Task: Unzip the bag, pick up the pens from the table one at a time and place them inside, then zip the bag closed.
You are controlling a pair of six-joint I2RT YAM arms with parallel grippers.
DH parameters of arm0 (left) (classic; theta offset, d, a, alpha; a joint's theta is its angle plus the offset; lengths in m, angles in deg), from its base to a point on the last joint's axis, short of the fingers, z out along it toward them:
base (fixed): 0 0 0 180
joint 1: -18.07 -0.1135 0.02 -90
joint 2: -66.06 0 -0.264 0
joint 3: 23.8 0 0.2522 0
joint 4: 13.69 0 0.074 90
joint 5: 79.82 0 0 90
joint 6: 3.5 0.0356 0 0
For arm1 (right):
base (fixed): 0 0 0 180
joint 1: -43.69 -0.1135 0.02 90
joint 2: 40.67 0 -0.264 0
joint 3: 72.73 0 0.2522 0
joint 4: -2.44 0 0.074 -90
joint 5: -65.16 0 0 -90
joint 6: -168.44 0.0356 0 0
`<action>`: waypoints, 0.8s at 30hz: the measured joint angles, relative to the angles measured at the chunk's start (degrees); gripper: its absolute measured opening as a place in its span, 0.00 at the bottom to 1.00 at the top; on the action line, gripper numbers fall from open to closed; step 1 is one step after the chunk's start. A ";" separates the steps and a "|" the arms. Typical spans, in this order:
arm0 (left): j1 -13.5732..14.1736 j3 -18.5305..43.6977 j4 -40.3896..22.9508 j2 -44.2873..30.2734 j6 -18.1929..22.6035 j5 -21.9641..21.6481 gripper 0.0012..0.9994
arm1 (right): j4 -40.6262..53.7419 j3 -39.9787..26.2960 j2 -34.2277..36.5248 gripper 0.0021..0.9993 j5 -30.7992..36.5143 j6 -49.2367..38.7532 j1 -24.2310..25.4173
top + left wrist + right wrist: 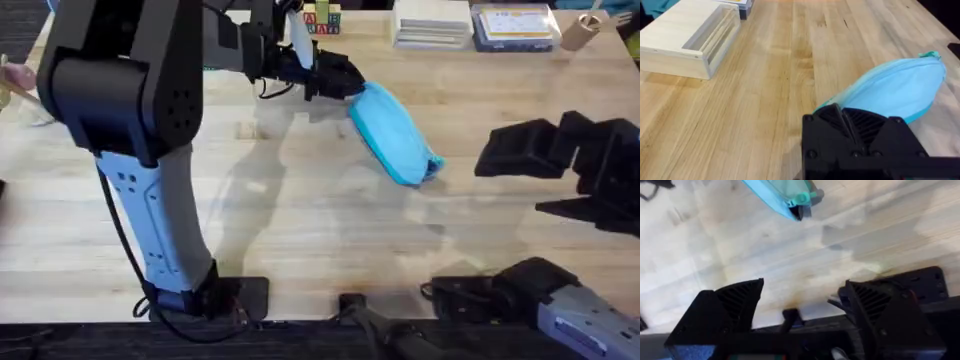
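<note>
My left gripper (345, 82) pinches the light blue fabric pouch (392, 133) mid-table; my spread right gripper (802, 312) should take its teal pull tab (801, 198) squarely.

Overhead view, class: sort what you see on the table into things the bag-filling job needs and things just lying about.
Belongs to the job:
- bag, light blue
- left claw, at the bag's end
- right claw, open
- table

Just lying about:
- plastic case
- toy blocks
- wooden box
</note>
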 joint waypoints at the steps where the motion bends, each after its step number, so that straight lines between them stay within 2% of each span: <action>1: 0.00 0.00 0.00 0.00 0.00 0.00 0.04 | -0.03 -0.04 0.07 1.00 0.21 0.90 0.00; 15: 0.00 0.00 0.04 0.00 0.00 0.04 0.04 | -0.41 -0.15 0.63 1.00 2.15 15.91 0.00; 24: 0.00 0.00 0.12 0.00 0.00 0.04 0.04 | -0.73 -0.15 6.63 1.00 4.11 21.94 0.00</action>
